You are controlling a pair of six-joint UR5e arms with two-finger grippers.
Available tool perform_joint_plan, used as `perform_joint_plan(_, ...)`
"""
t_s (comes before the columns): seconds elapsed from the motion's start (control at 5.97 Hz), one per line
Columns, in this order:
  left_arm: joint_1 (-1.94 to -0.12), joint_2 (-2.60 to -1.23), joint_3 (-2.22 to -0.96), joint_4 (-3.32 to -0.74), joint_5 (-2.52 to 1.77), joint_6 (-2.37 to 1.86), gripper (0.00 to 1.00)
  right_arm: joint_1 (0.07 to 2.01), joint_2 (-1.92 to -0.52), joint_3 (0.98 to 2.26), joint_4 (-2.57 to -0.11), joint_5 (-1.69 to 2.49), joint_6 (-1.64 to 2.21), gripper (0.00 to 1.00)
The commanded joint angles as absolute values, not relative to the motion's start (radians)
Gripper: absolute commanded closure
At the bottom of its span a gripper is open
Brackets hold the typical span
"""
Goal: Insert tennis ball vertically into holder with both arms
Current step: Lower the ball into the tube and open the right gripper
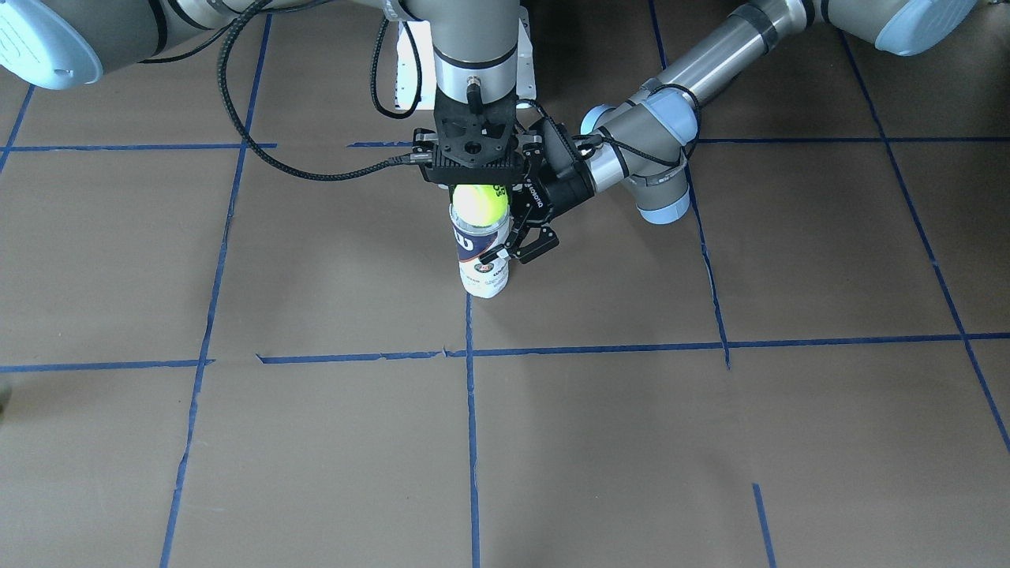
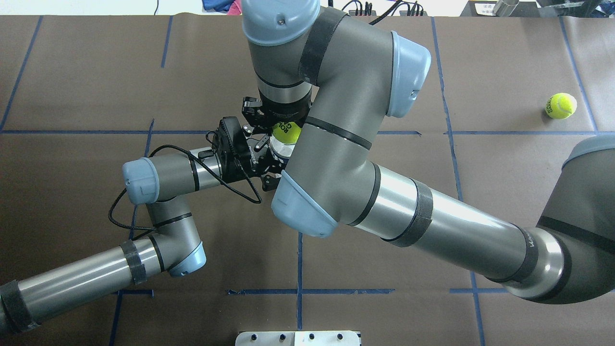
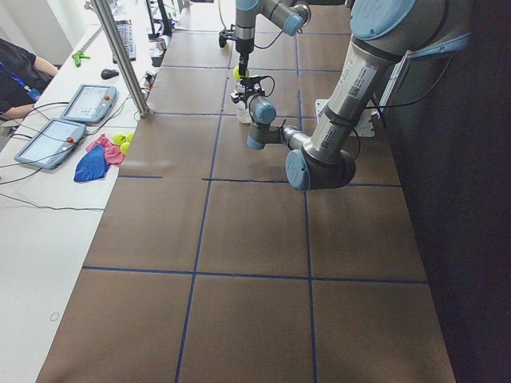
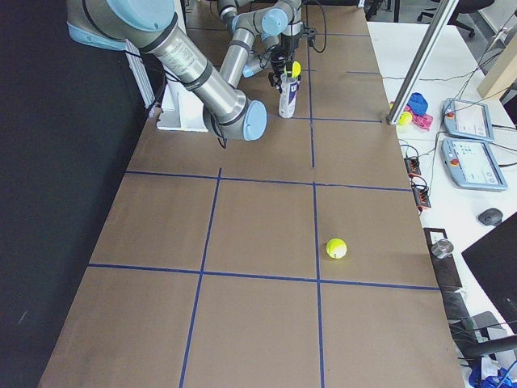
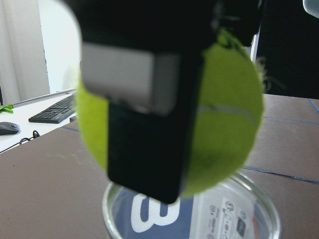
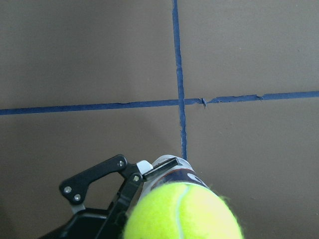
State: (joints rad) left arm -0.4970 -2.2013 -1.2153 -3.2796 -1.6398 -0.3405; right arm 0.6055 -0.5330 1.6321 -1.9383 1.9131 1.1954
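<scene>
The tennis ball [image 1: 478, 203] is pinched in my right gripper [image 1: 480, 197], which points straight down and holds it at the mouth of the holder [image 1: 483, 264]. The holder is a clear can with a navy and white label and stands upright on the table. My left gripper [image 1: 514, 248] reaches in level from the side and is shut on the holder's upper body. The left wrist view shows the ball [image 5: 224, 119] just over the metal rim [image 5: 199, 221], with a right finger [image 5: 144, 139] in front. The right wrist view shows the ball [image 6: 182, 211] above the holder [image 6: 172, 172].
A second tennis ball [image 2: 561, 105] lies loose far on my right side; it also shows in the exterior right view [image 4: 337, 248]. A white base plate [image 2: 298, 338] sits at the robot's edge. Blue tape lines [image 1: 471, 410] cross the brown table. Operator desks with tablets [image 4: 468, 158] flank the far edge.
</scene>
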Motion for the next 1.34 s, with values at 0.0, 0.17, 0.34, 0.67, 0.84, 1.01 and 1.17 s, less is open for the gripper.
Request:
perform_joint_plan(0.0, -0.497, -2.201, -1.215, -3.28, -1.64, -0.341, 0.14, 0.601, -0.534, 1.631, -1.939, 1.911, 1.195, 0.02)
perform_joint_plan(0.17, -0.497, -2.201, -1.215, -3.28, -1.64, -0.341, 0.14, 0.6, -0.534, 1.631, -1.939, 1.911, 1.196, 0.02)
perform_joint_plan(0.34, -0.497, -2.201, -1.215, -3.28, -1.64, -0.341, 0.14, 0.6, -0.534, 1.632, -1.939, 1.911, 1.195, 0.02)
perform_joint_plan(0.67, -0.497, -2.201, -1.215, -3.28, -1.64, -0.341, 0.14, 0.601, -0.54, 1.635, -1.937, 1.916, 1.181, 0.01)
perform_joint_plan(0.84, -0.5, -2.2, -1.216, -3.283, -1.64, -0.341, 0.14, 0.613, -0.552, 1.646, -1.937, 1.916, 1.134, 0.01)
perform_joint_plan(1.01, -0.506, -2.2, -1.218, -3.284, -1.64, -0.342, 0.14, 0.661, -0.613, 1.701, -1.936, 1.928, 1.05, 0.01)
perform_joint_plan(1.17, -0.508, -2.198, -1.218, -3.284, -1.64, -0.344, 0.17, 0.728, -0.68, 1.736, -1.934, 1.989, 0.955, 0.01)
